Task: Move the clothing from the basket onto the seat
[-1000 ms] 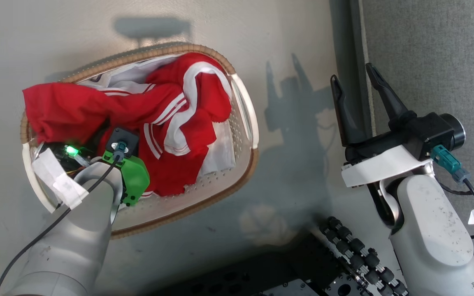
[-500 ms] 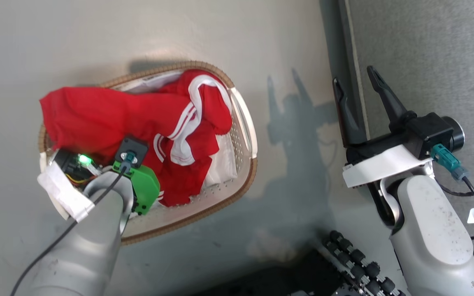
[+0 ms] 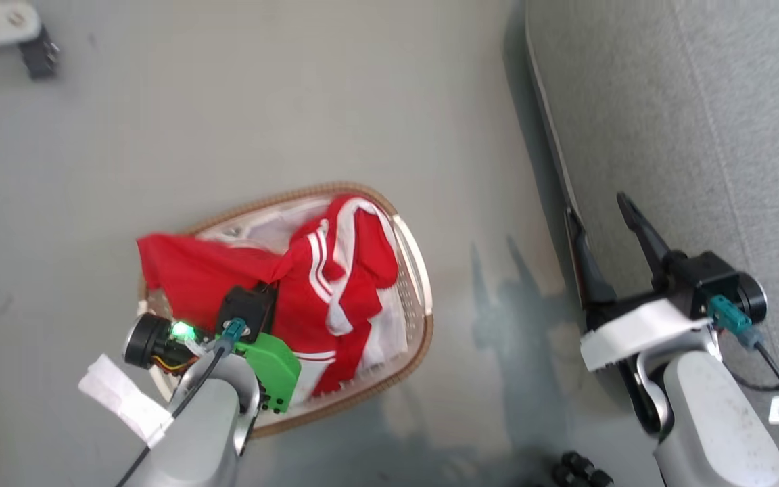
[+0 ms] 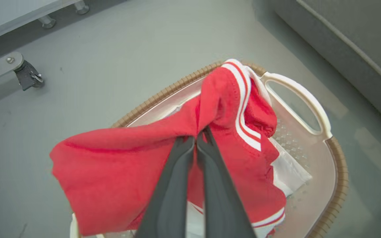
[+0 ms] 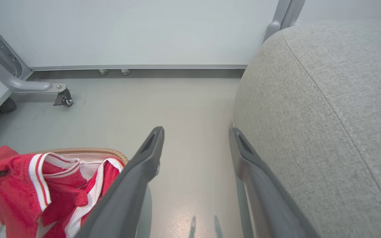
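The left end effector is seen closed, its two dark fingers pressed together on a fold of the red clothing. The fabric is gathered at the fingertips and draped away from them on both sides: a plain red panel is hung to the left of the fingers, and a part edged with white stripes is spread to their right and beyond the tips. The clothing is held over the basket, whose brown woven rim and white perforated wall are seen below and beyond the fingers. Whether the lower hem is rested on the basket's bottom cannot be told. A white sheet is seen against the basket wall to the right of the fingers. The basket is set on the grey floor. The right end effector is held wide open with nothing between its fingers, well apart from the basket and to its right in the head view. Its fingers are placed by the front edge of the seat. In the right wrist view the grey woven seat is found just to the right of the fingers, bare floor is seen between them, and the clothing and basket rim are seen low to their left. A caster is seen farther off, beyond and to the left
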Robot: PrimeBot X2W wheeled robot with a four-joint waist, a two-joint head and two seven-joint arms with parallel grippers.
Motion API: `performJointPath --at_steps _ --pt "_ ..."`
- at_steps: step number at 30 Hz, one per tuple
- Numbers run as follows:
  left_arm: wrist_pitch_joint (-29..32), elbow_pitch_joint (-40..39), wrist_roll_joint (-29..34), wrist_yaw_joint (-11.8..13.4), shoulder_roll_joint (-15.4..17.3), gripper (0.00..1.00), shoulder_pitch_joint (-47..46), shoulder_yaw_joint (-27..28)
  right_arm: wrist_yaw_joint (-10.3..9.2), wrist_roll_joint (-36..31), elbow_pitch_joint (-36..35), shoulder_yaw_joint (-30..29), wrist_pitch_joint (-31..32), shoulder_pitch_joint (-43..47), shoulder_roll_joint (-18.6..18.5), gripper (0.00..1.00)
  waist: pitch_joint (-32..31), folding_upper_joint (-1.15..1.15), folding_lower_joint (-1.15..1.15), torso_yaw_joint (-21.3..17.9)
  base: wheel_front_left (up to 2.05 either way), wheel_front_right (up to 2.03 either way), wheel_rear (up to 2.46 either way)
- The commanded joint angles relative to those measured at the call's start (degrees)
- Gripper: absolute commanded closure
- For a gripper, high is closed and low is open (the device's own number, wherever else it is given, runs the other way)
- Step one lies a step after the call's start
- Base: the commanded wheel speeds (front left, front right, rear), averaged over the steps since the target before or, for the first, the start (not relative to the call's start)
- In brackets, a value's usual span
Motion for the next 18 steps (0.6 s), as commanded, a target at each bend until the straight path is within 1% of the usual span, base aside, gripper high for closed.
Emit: performJointPath --at_steps 1,10,18 --pt "-0.1 -1.6 -0.6 -0.2 -0.2 1.0 1.8 0.3 -0.04 -0.3 0.4 -0.5 -0.3 1.7 -0.2 0.0 -8.5 0.0 0.0 3.0 0.0 0.0 0.0" --pt "-0.1 -9.9 -1.0 -1.1 -1.0 1.0 6.4 1.3 -0.04 -0.7 1.7 -1.4 -0.3 6.2 -0.2 0.0 -15.2 0.0 0.0 5.4 0.0 0.0 0.0" --pt "-0.1 -16.8 -0.6 -2.3 -1.0 1.0 9.7 2.7 -0.04 0.2 3.1 -0.6 -0.3 9.3 -0.2 0.0 -21.4 0.0 0.0 5.5 0.0 0.0 0.0"
